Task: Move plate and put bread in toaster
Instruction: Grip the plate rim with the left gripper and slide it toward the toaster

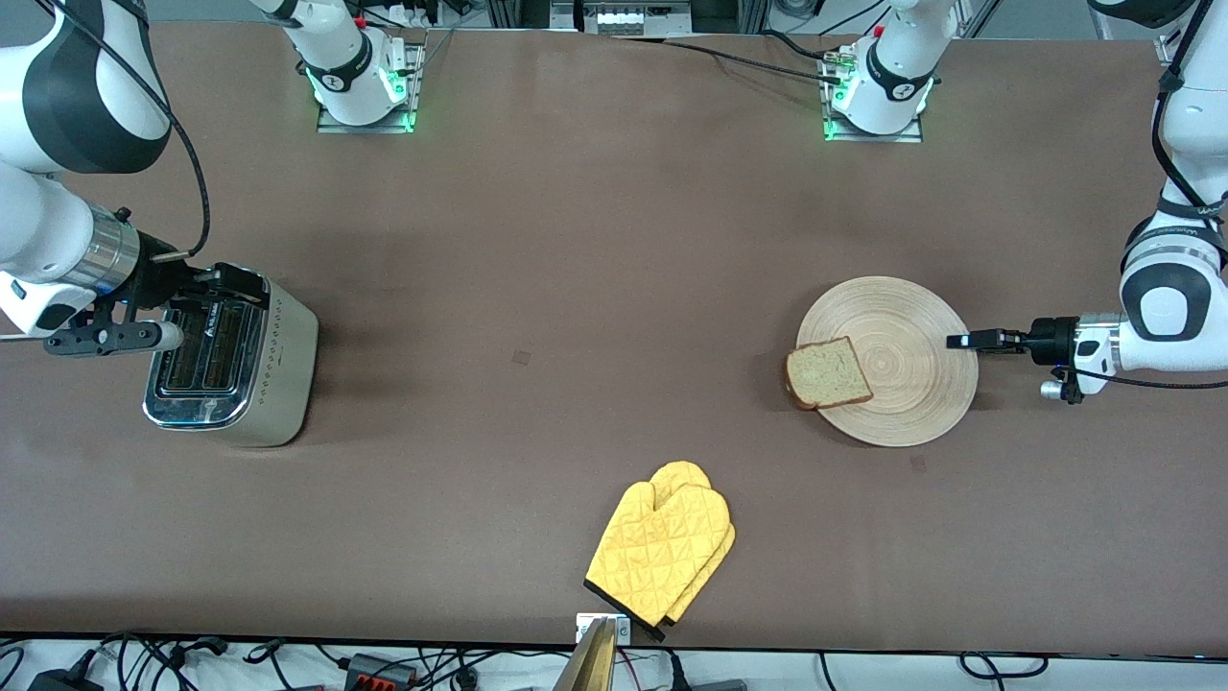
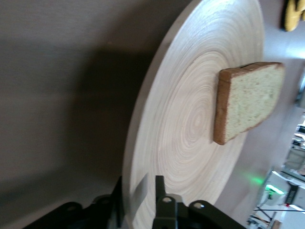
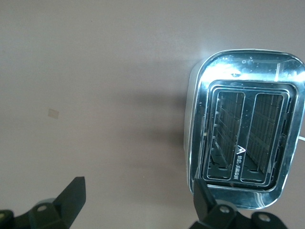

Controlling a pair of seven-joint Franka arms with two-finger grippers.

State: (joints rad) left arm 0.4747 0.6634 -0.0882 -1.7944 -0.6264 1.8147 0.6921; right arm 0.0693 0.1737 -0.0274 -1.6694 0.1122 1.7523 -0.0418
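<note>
At the left arm's end of the brown table (image 1: 576, 240), your left gripper (image 1: 959, 341) is tilted about midway between straight down and level, its black fingers (image 2: 159, 191) closing around the rim of the large round light-wood plate (image 1: 902, 384), one above the edge and one beneath it. On that plate, at the rim away from the gripper, rests the squarish slice of light brown bread (image 1: 828, 372), its darker crust overhanging the edge toward the right arm's end. Your right gripper (image 1: 182, 307) hangs over the cream-sided, chrome-topped two-slot toaster (image 1: 249, 374) at the right arm's end, fingers (image 3: 71, 198) spread wide and holding nothing; both slots stand in plain sight beneath it. Well apart from both grippers, near the table edge closest to the front camera, lies a pair of yellow quilted oven mitts (image 1: 662, 552), roughly midway between plate and toaster.
</note>
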